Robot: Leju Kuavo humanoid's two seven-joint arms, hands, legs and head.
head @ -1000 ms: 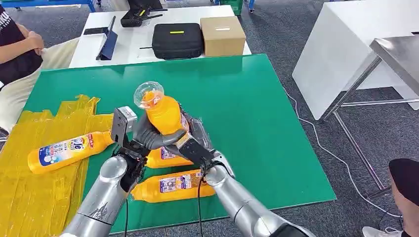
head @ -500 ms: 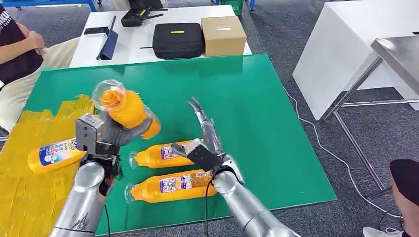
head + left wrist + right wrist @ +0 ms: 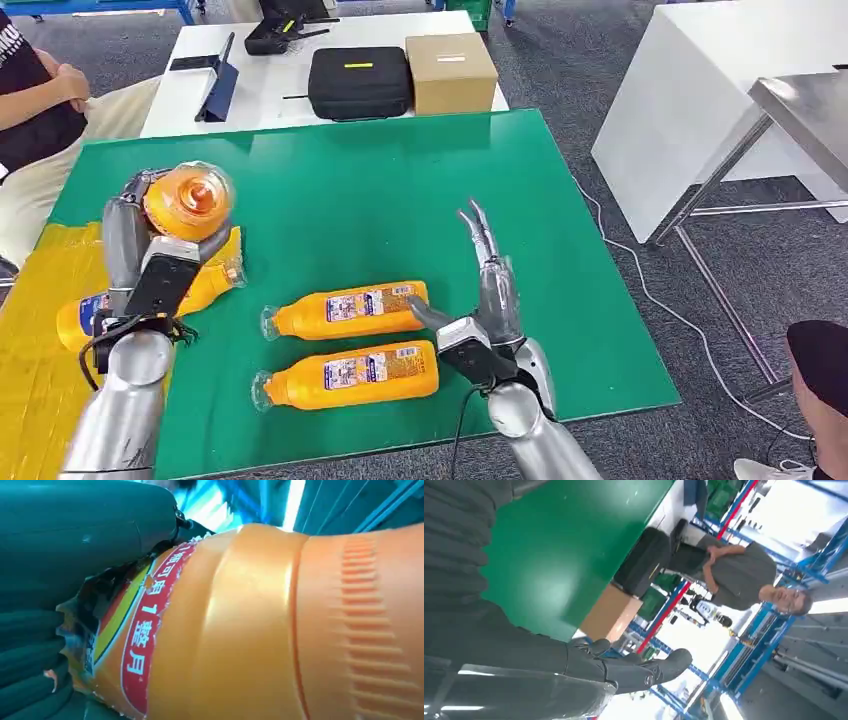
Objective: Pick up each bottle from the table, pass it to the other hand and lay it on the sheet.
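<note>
Four orange plastic bottles with printed labels and clear caps are in view. Two lie flat on the green worktop (image 3: pixel 520 190), one above the other near its front edge, caps toward nine o'clock: the farther lying bottle (image 3: pixel 345 309) and the nearer lying bottle (image 3: pixel 345 375). A third bottle (image 3: pixel 85 315) lies on the crumpled yellow plastic sheet (image 3: pixel 40 400) at the worktop's nine o'clock side, partly hidden behind the left arm. The fourth, the held bottle (image 3: pixel 190 205), is gripped by the left hand (image 3: pixel 135 240), fingers wrapped round its body, its clear cap end facing the head camera; it hangs above the edge of the sheet. The left wrist view shows its orange ribbed body (image 3: pixel 280 630) and red-banded label close up, against the grey hand.

The right hand (image 3: pixel 485 290) is empty, fingers straight and spread, pointing toward twelve o'clock, just at three o'clock of the two lying bottles.

Beyond the worktop stands one white table (image 3: pixel 270 80) bearing one black zipped case (image 3: pixel 358 82) and one brown cardboard box (image 3: pixel 450 72). A seated person (image 3: pixel 35 90) is at ten o'clock.

Against half a second ago, the left hand with its bottle has swung farther toward nine o'clock and now stands over the sheet's edge, while the right hand has drawn off toward three o'clock, clear of the lying bottles, which have not shifted.
</note>
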